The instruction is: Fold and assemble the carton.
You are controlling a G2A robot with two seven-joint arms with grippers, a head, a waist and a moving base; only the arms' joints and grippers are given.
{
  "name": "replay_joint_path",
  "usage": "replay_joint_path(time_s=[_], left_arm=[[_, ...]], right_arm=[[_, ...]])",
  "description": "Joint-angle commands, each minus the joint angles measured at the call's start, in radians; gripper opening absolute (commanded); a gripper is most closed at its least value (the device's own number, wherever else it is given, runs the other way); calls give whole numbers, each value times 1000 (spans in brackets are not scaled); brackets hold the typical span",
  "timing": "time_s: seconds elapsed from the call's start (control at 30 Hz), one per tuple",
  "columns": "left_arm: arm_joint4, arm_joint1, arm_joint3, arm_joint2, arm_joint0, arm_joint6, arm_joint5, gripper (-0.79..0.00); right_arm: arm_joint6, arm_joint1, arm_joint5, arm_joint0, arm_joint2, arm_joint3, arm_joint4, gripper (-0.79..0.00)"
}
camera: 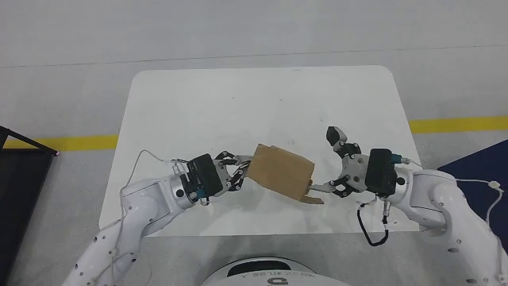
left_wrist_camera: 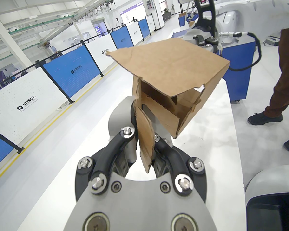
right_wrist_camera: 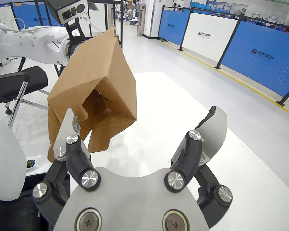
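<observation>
A black office chair (right_wrist_camera: pixel 16 82) stands beside the white desk (camera: pixel 238 103), with blue-and-white barriers (right_wrist_camera: pixel 231 41) beyond. The half-folded carton (camera: pixel 282 171) hangs over the desk's near half, between both arms. The left gripper (camera: pixel 236 168) has its jaws clenched on an end flap. The right gripper (camera: pixel 327 163) is released wide, one finger (right_wrist_camera: pixel 67 121) against a hanging flap. Folded inner flaps show inside the carton's open end.

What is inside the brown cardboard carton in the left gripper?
Inside the brown cardboard carton, through its open ends, only its own inner flaps show, no contents. The walls cover its far corners.
</observation>
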Motion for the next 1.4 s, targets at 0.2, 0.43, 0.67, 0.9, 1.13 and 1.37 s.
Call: replay_joint_path(time_s=[0.2, 0.43, 0.67, 0.9, 1.13, 1.37], left_arm=[[-4, 0, 4, -3, -1, 7, -1, -785], [-44, -2, 15, -24, 13, 37, 37, -785], [-97, -5, 25, -27, 21, 60, 46, -785], [-89, -7, 28, -26, 11, 46, 47, -785], [-49, -9, 19, -26, 11, 13, 83, -785], [-21, -9, 20, -32, 14, -7, 103, -785]], right_arm=[[29, -6, 43, 35, -46, 3, 9, 0], [-32, -8, 93, 2, 28, 93, 80, 0], [21, -11, 159, -18, 34, 135, 97, 0], [70, -20, 183, 20, -57, 97, 44, 0], [85, -24, 183, 45, -90, 82, 34, 0], [91, -25, 174, 49, -86, 81, 40, 0]])
